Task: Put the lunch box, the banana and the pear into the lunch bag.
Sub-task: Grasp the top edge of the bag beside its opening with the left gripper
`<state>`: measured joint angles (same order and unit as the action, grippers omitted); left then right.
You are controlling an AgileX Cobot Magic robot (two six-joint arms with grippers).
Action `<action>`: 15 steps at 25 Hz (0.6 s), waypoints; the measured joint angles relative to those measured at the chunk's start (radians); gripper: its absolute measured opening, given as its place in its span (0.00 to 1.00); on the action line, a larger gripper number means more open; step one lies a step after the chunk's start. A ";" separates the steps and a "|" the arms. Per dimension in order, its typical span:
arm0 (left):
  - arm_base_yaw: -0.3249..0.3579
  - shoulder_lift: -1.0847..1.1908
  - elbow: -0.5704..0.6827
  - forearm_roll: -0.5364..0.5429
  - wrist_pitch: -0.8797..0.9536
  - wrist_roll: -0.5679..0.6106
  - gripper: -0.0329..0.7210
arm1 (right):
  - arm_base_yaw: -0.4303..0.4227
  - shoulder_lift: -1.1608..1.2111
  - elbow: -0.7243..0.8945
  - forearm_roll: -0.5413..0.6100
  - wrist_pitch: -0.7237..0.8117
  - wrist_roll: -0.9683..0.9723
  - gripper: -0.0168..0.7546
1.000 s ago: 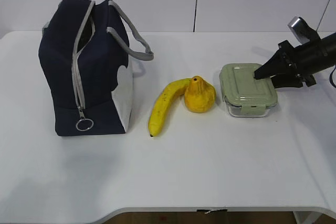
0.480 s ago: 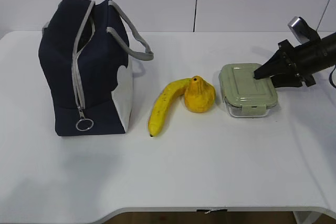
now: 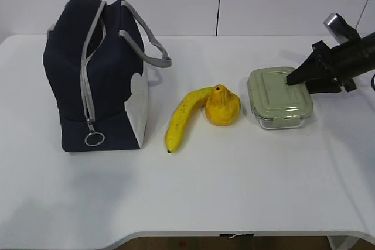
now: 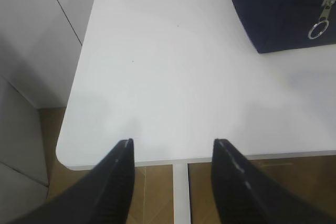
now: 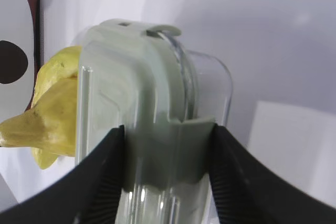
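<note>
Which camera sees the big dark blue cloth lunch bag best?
The exterior view: it shows the whole navy-blue fabric lunch bag standing on the white table, with its grey zipper, ring pull and handles. The left wrist view catches only one bottom corner and the ring pull. The right wrist view shows only part of its white, dark-spotted side.

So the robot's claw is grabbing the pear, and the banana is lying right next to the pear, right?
Not quite. The right claw is closed on the lunch box with the green lid, not the pear. The right wrist view shows its two fingers pinching one edge of the box. The rest is right: the banana does lie right next to the pear.
</note>
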<state>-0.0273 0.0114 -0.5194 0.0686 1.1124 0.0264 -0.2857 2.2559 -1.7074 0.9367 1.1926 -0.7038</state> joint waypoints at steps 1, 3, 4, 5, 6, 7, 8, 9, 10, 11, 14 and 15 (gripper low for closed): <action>0.000 0.000 0.000 0.000 0.000 0.000 0.53 | 0.000 -0.002 0.000 -0.002 -0.005 0.000 0.50; 0.000 0.000 0.000 0.000 0.000 0.000 0.53 | 0.001 -0.011 0.000 -0.002 -0.006 0.002 0.50; 0.000 0.000 0.000 0.000 0.000 0.000 0.53 | 0.001 -0.015 0.001 -0.002 -0.007 0.004 0.50; 0.000 0.000 0.000 0.000 0.000 0.000 0.53 | 0.001 -0.021 0.002 -0.002 -0.007 0.005 0.50; 0.000 0.000 0.000 0.000 0.000 0.000 0.53 | 0.001 -0.029 0.002 -0.002 -0.007 0.009 0.50; 0.000 0.000 0.000 0.000 0.000 0.000 0.53 | 0.001 -0.036 0.002 -0.002 -0.007 0.012 0.50; 0.000 0.000 0.000 0.000 0.000 0.000 0.53 | 0.001 -0.043 0.002 0.000 -0.007 0.012 0.50; 0.000 0.000 0.000 0.000 0.000 0.000 0.53 | 0.001 -0.052 0.004 0.002 -0.007 0.014 0.50; 0.000 0.000 0.000 0.000 0.000 0.000 0.53 | 0.001 -0.060 0.004 0.008 -0.007 0.025 0.50; 0.000 0.000 0.000 -0.002 0.000 0.000 0.53 | 0.001 -0.067 0.004 0.011 -0.007 0.029 0.50; 0.000 0.008 0.000 -0.009 -0.008 0.000 0.53 | 0.001 -0.080 0.004 0.013 -0.007 0.066 0.50; 0.000 0.017 -0.009 -0.018 -0.022 0.000 0.53 | 0.001 -0.082 0.004 0.015 -0.007 0.074 0.50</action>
<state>-0.0273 0.0281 -0.5284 0.0502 1.0908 0.0264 -0.2851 2.1738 -1.7032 0.9516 1.1856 -0.6302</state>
